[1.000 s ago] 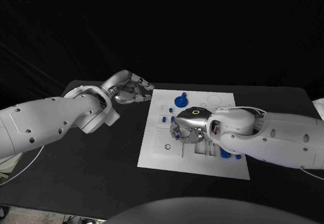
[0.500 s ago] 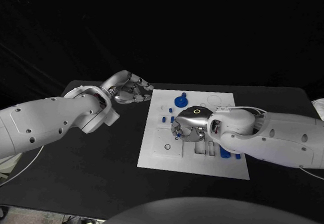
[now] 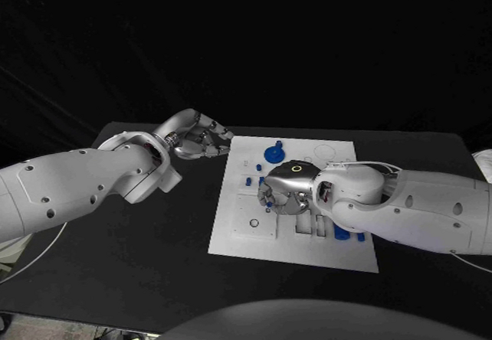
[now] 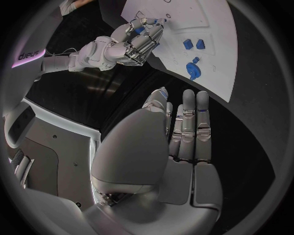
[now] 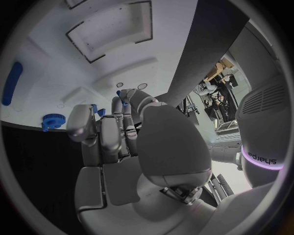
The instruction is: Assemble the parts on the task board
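Risk lies at the right hand (image 3: pixel 288 189), which is held above the board (image 3: pixel 241 235) near its middle, fingers (image 5: pixel 122 110) curled around a small blue part (image 5: pixel 122 96). You cannot tell whether they truly grasp it. If the part is tilted when pressed, it may jam or skid off its seat. Note the blue gear (image 3: pixel 274 152) at the far edge and the blue pieces (image 3: pixel 344 232) at the near side: a wrist swing may knock them. The left hand (image 3: pixel 200 135) hovers released beside the board's far corner, above the worktop (image 3: pixel 140 252).
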### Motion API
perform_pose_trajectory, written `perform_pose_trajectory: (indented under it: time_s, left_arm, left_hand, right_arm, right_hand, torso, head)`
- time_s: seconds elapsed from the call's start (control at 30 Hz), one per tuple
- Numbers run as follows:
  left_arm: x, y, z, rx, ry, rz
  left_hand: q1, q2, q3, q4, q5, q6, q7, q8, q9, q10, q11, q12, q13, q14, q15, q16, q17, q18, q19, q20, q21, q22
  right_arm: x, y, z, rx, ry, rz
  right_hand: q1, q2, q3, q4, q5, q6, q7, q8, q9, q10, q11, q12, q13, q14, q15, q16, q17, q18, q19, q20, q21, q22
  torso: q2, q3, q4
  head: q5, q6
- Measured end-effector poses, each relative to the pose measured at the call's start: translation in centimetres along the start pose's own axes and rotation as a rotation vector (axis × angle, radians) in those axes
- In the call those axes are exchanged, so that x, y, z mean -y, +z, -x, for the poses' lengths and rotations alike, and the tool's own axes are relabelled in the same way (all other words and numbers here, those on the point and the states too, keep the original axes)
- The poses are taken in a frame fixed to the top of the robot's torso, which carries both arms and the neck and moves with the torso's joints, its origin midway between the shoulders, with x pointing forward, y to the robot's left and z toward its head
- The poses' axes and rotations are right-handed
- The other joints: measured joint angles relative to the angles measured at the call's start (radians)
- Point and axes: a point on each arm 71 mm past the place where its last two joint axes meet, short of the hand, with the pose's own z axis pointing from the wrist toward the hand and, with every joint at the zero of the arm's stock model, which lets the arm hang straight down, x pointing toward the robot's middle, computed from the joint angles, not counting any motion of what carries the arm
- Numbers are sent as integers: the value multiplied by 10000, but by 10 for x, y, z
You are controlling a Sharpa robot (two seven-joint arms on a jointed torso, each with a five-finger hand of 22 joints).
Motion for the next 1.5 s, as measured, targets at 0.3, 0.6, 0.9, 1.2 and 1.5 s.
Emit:
perform_pose_trajectory:
  time_s: [0.3, 0.6, 0.9, 1.2, 1.5]
  left_arm:
    - [0, 0, -1, -43, -8, 38]
    - [0, 1, -2, -100, -15, 74]
    - [0, 1, -2, -141, -21, 120]
    - [-1, 1, -2, -176, -26, 175]
    - [-2, 1, -2, -212, -26, 229]
  left_hand:
    - [0, 0, 0, 0, 0, 0, 0, 0, 0, 0, 0, 0, 0, 0, 0, 0, 0, 0, 0, 0, 0, 0]
    - [0, 0, 0, 0, 61, 0, 0, 0, 1, -36, 36, 62, 0, 0, 0, 0, -25, 1, 37, 36, 0, 0]
    - [0, 0, 0, 0, 61, 0, 0, 0, 1, -36, 36, 62, 0, 0, 0, -1, -25, 1, 37, 36, 1, 0]
    - [0, 0, 0, 0, 61, 0, 0, 0, 1, -36, 36, 62, 1, -1, 0, 35, -24, 1, 36, 36, 0, 0]
    - [0, 0, 0, 0, 117, 0, 0, 0, 1, -36, 36, 62, 0, -1, 0, 35, -48, 2, 36, 36, 0, 0]
  right_arm:
    - [2, 1, -1, -40, 14, -53]
    - [0, 3, -4, -89, 75, -35]
    - [-3, 4, -14, -217, 284, -16]
    - [-4, 2, -16, -140, 388, 4]
    - [-4, 0, -15, 11, 486, 18]
  right_hand:
    - [0, 0, 0, 0, 0, -2, -2, 0, -5, 0, 0, 0, -2, 0, 0, 0, -9, 0, 0, 0, 0, -1]
    - [0, 0, 0, 0, 0, -14, -14, -39, -6, 0, 0, 0, -6, 0, 0, -40, -72, 1, -35, 36, -48, -2]
    - [2, 1, -1, 1, -52, -14, -14, -40, -14, 31, 31, 3, 2, -37, 36, -79, -136, 1, -58, 13, -86, -3]
    - [2, 2, 28, -28, -95, -15, -14, -78, -24, 36, 35, 3, 5, -36, 36, -79, -145, 1, -72, -1, -86, -4]
    - [2, 2, 44, -44, -135, 113, 113, -100, 10, 166, 53, 3, 3, -36, 36, -79, -154, 1, -108, 35, -86, -5]
  torso:
    - [-6, -8, -5]
    - [-10, -8, -11]
    - [-9, 0, -11]
    - [-5, 0, -14]
    - [-9, -7, -16]
  head:
    - [28, 0]
    - [22, 0]
    - [69, 0]
    - [91, 0]
    - [68, 0]
